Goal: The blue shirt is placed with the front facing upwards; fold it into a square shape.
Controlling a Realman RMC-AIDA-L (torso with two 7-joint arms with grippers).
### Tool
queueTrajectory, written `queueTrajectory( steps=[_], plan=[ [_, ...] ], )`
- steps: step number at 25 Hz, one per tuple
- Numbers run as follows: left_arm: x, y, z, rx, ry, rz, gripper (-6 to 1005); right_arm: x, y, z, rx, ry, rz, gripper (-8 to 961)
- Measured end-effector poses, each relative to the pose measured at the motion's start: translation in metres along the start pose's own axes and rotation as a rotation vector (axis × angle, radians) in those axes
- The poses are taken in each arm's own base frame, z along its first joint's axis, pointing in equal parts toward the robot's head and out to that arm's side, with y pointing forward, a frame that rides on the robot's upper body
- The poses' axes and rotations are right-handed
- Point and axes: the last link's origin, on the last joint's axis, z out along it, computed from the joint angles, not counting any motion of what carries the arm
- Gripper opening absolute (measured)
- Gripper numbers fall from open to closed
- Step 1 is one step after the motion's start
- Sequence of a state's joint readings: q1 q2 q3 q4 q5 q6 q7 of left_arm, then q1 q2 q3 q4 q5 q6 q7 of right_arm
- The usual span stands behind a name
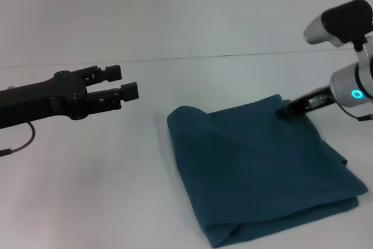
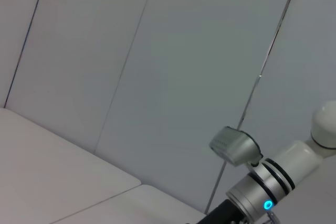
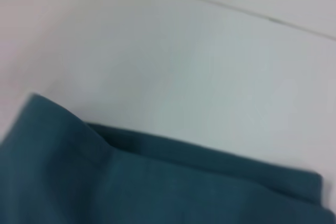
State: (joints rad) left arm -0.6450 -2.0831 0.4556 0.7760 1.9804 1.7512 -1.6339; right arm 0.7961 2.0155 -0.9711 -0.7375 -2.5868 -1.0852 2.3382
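No readable text

We find no lettering, label or number on the folded shirt (image 1: 262,167) or elsewhere.

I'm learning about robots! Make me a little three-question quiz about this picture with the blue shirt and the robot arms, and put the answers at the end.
1. True or false: the blue shirt lies spread out flat with both sleeves showing.
2. Which pincer is down at the shirt's far edge? A) the left pincer B) the right pincer C) both
3. Fill in the blank: the left pincer hangs in the air above the ______, beside the shirt and not touching it.

Key
1. False. It is already folded into a thick, roughly square bundle.
2. B. The right pincer's tip is at the far edge of the shirt.
3. Table. Its fingers sit wide apart with nothing between them.
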Motion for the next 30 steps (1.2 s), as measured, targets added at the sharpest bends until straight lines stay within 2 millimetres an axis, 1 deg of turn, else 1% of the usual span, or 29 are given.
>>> queueTrajectory(
  steps=[5,9,13,22,30],
  plan=[
    [0.000,0.000,0.001,-0.002,0.000,0.000,822,-0.013,0.014,0.003,-0.028,-0.020,-0.023,39],
    [-0.001,0.000,0.001,-0.001,0.001,-0.002,823,-0.013,0.019,0.007,-0.034,-0.018,-0.027,39],
    [-0.001,0.000,0.000,0.002,0.003,-0.004,823,-0.008,0.020,0.012,-0.035,-0.007,-0.018,39],
    [-0.001,0.000,0.000,0.001,0.003,-0.004,823,0.009,0.012,0.024,0.010,0.025,-0.015,40],
    [-0.001,0.001,0.000,-0.002,0.001,-0.003,823,0.014,0.000,0.024,0.070,0.030,-0.018,40]
  ],
)
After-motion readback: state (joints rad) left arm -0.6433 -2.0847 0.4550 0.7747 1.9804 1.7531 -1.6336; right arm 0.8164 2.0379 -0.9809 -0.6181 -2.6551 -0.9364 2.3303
